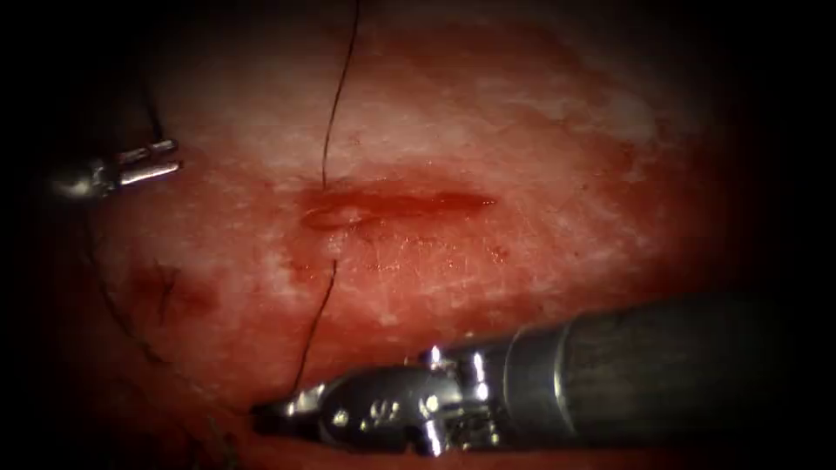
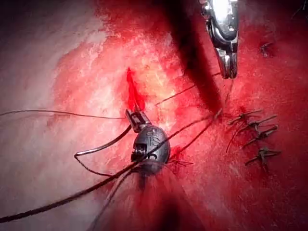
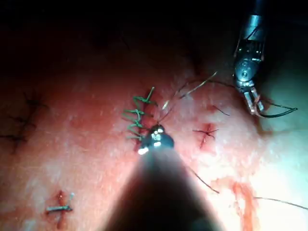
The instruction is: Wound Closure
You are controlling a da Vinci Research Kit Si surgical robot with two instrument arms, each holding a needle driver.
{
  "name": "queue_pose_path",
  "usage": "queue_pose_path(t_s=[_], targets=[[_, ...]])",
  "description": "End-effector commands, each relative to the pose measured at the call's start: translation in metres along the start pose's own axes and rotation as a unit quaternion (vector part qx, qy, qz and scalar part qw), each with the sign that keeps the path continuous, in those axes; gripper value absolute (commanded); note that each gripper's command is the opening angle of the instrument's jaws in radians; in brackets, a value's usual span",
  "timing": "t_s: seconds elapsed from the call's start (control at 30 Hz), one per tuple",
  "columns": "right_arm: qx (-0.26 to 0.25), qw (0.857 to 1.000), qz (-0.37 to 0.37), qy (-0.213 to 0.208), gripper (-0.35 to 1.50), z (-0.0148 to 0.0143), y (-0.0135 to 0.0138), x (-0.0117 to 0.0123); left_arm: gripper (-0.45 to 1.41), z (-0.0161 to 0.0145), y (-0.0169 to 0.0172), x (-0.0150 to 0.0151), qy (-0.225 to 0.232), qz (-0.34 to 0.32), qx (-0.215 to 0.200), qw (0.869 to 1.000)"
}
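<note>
— Nearest the camera?
— The right tool point(image 1: 274, 411), below the cut point(image 1: 396, 206), its jaws closed on the thread point(image 1: 315, 326) that runs up to the cut.
— And the left tool point(image 1: 161, 160)?
— Left of the cut, clamping the needle point(image 2: 103, 146) near one end, clear of the tissue point(image 1: 540, 157).

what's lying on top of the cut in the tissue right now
A dark thread crosses the left end of the cut, entering the tissue there and emerging below toward the right tool. Red fluid pools along it. The left tool holds the needle away from it.
</note>
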Motion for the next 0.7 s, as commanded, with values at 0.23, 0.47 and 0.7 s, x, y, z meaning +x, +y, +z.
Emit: queue_pose_path(t_s=[0.23, 0.47, 0.7], targets=[[-0.054, 0.998, -0.004, -0.023, 1.11, 0.0013, 0.0040, -0.0069, -0.45, 0.0003, 0.0008, -0.0006, -0.001, -0.001, -0.001, 1.000], [-0.068, 0.997, -0.010, -0.029, 1.11, 0.0027, 0.0067, -0.0115, -0.45, 0.0003, 0.0009, -0.0006, -0.002, -0.001, -0.002, 1.000], [-0.080, 0.996, -0.021, -0.037, 1.09, 0.0068, 0.0081, -0.0153, -0.45, 0.0002, 0.0009, -0.0007, -0.003, 0.000, -0.002, 1.000]])
